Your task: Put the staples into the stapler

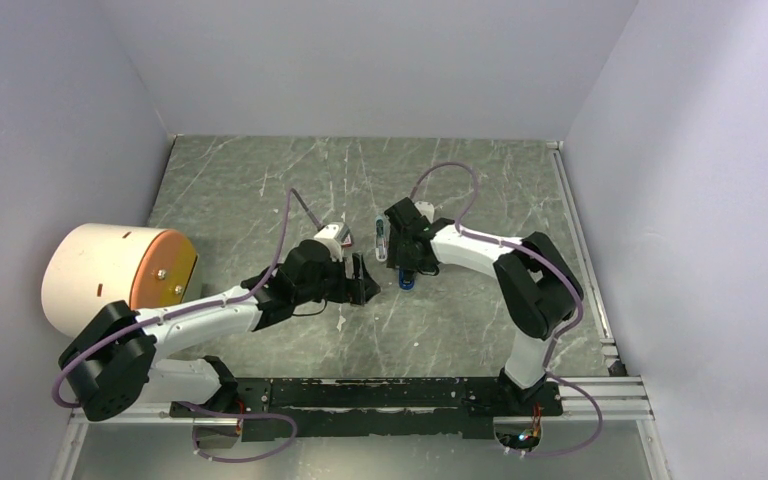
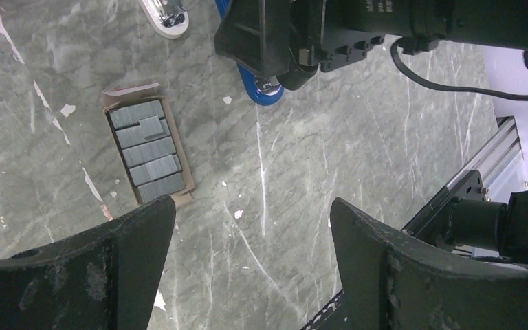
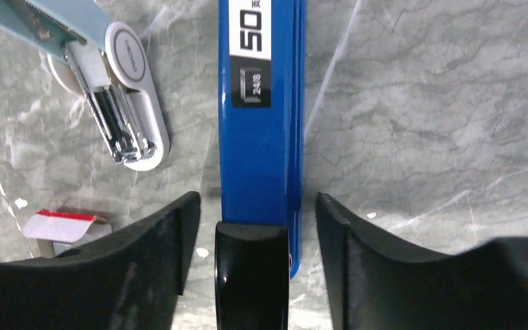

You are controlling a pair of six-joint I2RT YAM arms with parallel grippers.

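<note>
Straddling the stapler [image 3: 261,137], right gripper [image 3: 256,206] agape (not quite touching); left gripper [image 2: 251,210] wide open near staples [image 2: 148,151].

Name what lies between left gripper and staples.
Left wrist view: only bare tabletop and the box rim separate left gripper from staples.

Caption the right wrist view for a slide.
Right tool open astride the blue stapler on the marble table, gaps either side; a pale blue-grey piece lies beside it.
</note>
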